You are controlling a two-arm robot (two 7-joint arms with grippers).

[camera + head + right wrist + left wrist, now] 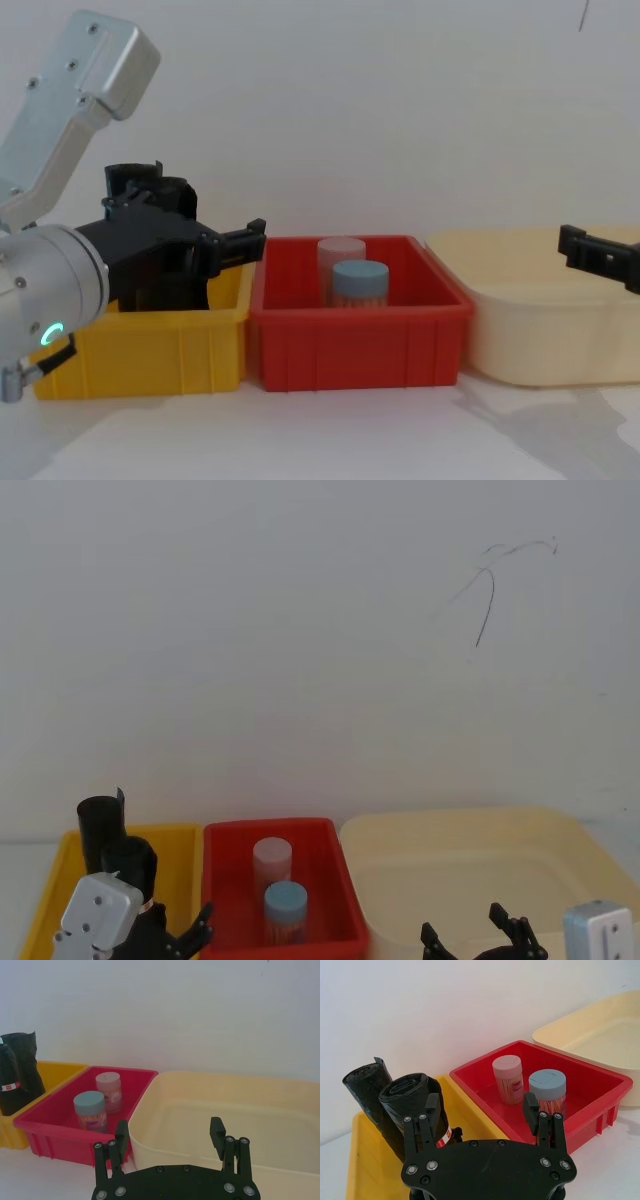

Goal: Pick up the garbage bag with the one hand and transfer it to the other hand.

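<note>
Garbage bag stands in the yellow bin at the left, not yet gripped. Left gripper hovers beside it, jaws spread and empty. Right gripper hangs released over the cream tub. Pickup and handover both remain, I judge.

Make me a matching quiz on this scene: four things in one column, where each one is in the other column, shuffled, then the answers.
Things:
1 garbage bag
2 blue-lidded jar
3 left gripper
4 right gripper

Places:
A in the red bin
B open, facing the cream tub
C in the yellow bin
D open, one finger beside the garbage bag

Pairs: 1-C, 2-A, 3-D, 4-B
</note>
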